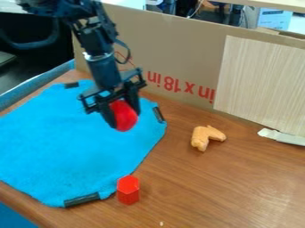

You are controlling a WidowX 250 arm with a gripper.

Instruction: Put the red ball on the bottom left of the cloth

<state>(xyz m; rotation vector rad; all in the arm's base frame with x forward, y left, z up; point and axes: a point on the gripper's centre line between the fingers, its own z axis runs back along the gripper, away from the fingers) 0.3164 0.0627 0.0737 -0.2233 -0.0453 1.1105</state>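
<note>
The gripper (124, 116) hangs over the upper right part of the blue cloth (65, 147), shut on the red ball (125, 116). One dark finger stands on each side of the ball, which appears held above the cloth. The cloth lies spread on the wooden table, with dark clips on its edges.
A red hexagonal block (128, 189) stands beside the cloth's lower right edge. An orange, bent piece (206, 136) lies on the table (220, 187) to the right. Behind stands a cardboard wall (173, 58) with a wood-grain panel (262, 80); a white strip (282, 136) lies at its foot.
</note>
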